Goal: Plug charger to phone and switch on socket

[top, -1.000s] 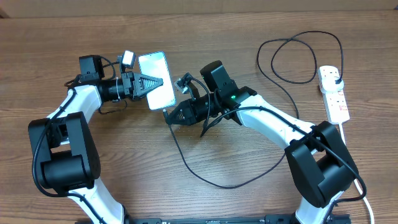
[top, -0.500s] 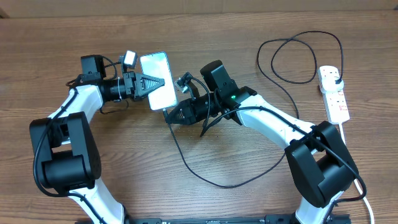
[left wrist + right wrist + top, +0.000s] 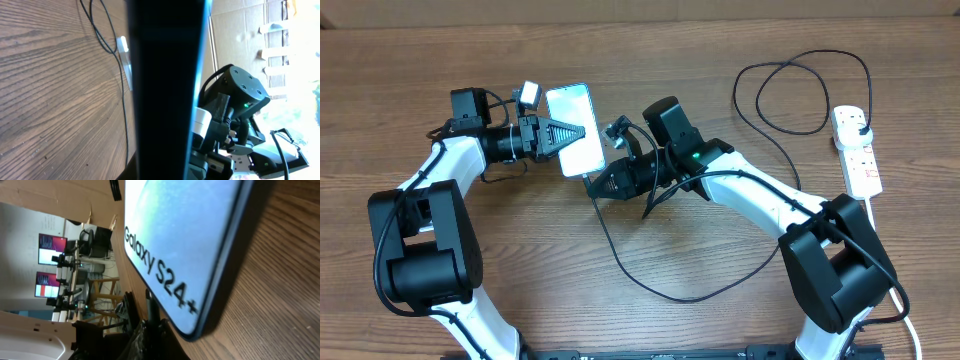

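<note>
The phone (image 3: 570, 105) is held slanted above the table's upper middle, and my left gripper (image 3: 570, 133) is shut on it from the left. In the left wrist view its dark edge (image 3: 165, 75) fills the middle. My right gripper (image 3: 592, 186) is shut on the charger's connector right at the phone's near end. In the right wrist view the tip (image 3: 149, 305) stands beside the lit "Galaxy S24+" screen (image 3: 185, 240); whether it is seated I cannot tell. The charger cable (image 3: 620, 265) loops forward, then right and up to its black plug (image 3: 858, 122) in the white socket (image 3: 860, 160).
The socket's white cord (image 3: 905, 320) runs off the front right corner. A slack loop of cable (image 3: 790, 95) lies left of the socket. A cardboard wall (image 3: 640, 8) lines the table's far edge. Both arm bases stand at the front edge.
The left gripper and the phone have shifted very slightly to the right. The right arm and the cable have stayed put.
</note>
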Controlling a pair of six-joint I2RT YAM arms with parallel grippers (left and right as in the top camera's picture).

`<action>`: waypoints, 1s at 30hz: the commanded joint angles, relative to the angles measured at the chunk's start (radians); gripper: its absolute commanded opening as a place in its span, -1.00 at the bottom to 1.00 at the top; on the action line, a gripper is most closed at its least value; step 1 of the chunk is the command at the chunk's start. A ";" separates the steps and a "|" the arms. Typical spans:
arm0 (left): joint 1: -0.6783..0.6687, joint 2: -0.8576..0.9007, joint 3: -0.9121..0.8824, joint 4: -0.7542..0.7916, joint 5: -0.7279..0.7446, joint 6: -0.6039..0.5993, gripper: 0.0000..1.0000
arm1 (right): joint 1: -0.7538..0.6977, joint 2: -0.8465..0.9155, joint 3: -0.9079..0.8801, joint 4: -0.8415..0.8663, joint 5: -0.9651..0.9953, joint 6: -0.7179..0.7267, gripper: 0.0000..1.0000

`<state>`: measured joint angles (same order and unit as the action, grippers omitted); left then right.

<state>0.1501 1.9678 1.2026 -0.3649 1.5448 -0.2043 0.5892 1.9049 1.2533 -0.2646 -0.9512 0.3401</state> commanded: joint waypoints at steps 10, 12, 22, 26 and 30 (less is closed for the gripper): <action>-0.007 0.000 0.002 0.007 0.036 0.013 -0.92 | -0.029 -0.025 -0.004 0.010 0.015 0.000 -0.92; -0.007 0.000 0.002 0.007 0.036 0.017 -0.92 | -0.030 -0.025 -0.004 0.010 0.015 0.000 -0.92; -0.007 0.000 0.002 0.008 0.015 0.018 -0.91 | -0.030 -0.025 -0.004 0.017 0.015 0.001 -0.92; -0.007 0.000 0.002 0.008 -0.009 0.025 -0.92 | -0.030 -0.025 -0.004 0.053 0.016 0.026 -0.92; -0.007 0.000 0.002 0.008 -0.009 0.025 -0.91 | -0.030 -0.025 -0.004 0.072 0.040 0.057 -0.92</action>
<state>0.1513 1.9678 1.2026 -0.3531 1.5162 -0.2035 0.5766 1.9049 1.2411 -0.2245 -0.9524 0.3660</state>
